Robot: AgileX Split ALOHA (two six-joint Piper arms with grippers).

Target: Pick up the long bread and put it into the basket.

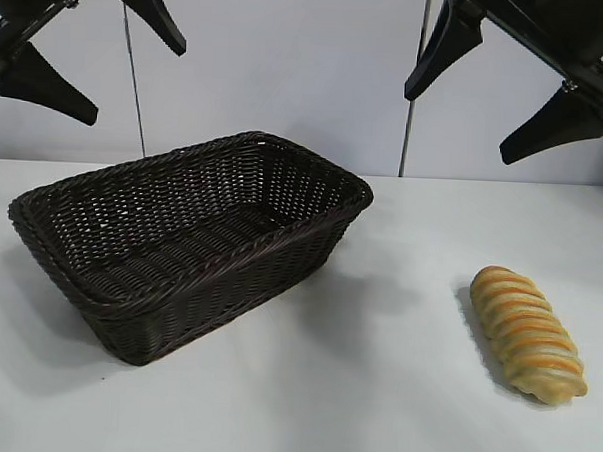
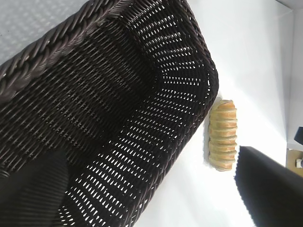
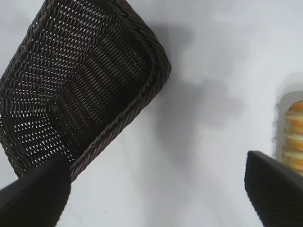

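On the white table (image 1: 374, 409) we counted one basket (image 1: 186, 243) and one long bread (image 1: 528, 334), and nothing else lay on the surface. The basket was a dark brown woven wicker one, rectangular, with flaring sides and a braided rim, and it sat on the exterior view's left half, turned at an angle. Its inside held nothing that we could see. The long bread, a golden-yellow loaf with orange-brown crosswise ridges, lay flat on the table at the right of that view, well apart from the basket and outside it.

We saw two grippers, both raised above the table. The left gripper (image 1: 93, 62) hung at the upper left, above the basket's far left end, with its two dark fingers spread wide and nothing between them. The right gripper (image 1: 487, 99) hung at the upper right, high over the bread's side of the table, its two fingers likewise spread wide and empty. Neither touched the basket or the loaf.

From the left wrist view we looked into the basket's weave, with the loaf just beyond its far wall. From the right wrist view we saw one end of the basket and only a sliver of the loaf at the frame's edge.

We found no brand, label or readable writing on anything.
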